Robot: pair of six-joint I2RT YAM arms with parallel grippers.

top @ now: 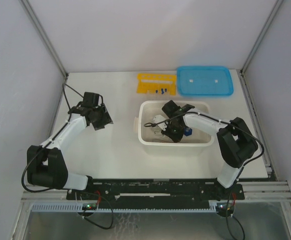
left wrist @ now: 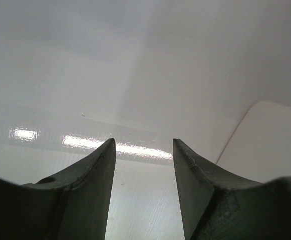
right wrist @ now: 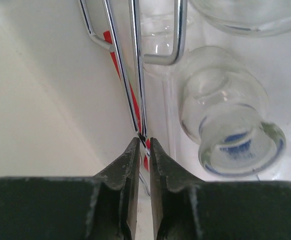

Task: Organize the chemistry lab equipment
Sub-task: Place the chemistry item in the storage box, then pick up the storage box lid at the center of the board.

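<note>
My right gripper (top: pixel 173 131) reaches down into the white tub (top: pixel 145 140). In the right wrist view its jaws (right wrist: pixel 143 141) stand almost together, pinching the joined end of the thin metal tongs (right wrist: pixel 135 65). A clear glass vessel (right wrist: pixel 225 125) with blue print lies on its side just right of the tongs, and another glass vessel (right wrist: pixel 245 15) shows at the top edge. The yellow tube rack (top: pixel 157 83) sits at the back, with small blue-capped tubes (top: pixel 160 91) in front of it. My left gripper (top: pixel 104 120) hangs open over bare table, left of the tub, holding nothing (left wrist: pixel 143 142).
A blue rectangular lid (top: pixel 205 81) lies at the back right beside the rack. A red strip (right wrist: pixel 116 60) lies under the tongs against the tub's wall (right wrist: pixel 35 100). A small blue item (top: pixel 188 132) sits in the tub near my right wrist.
</note>
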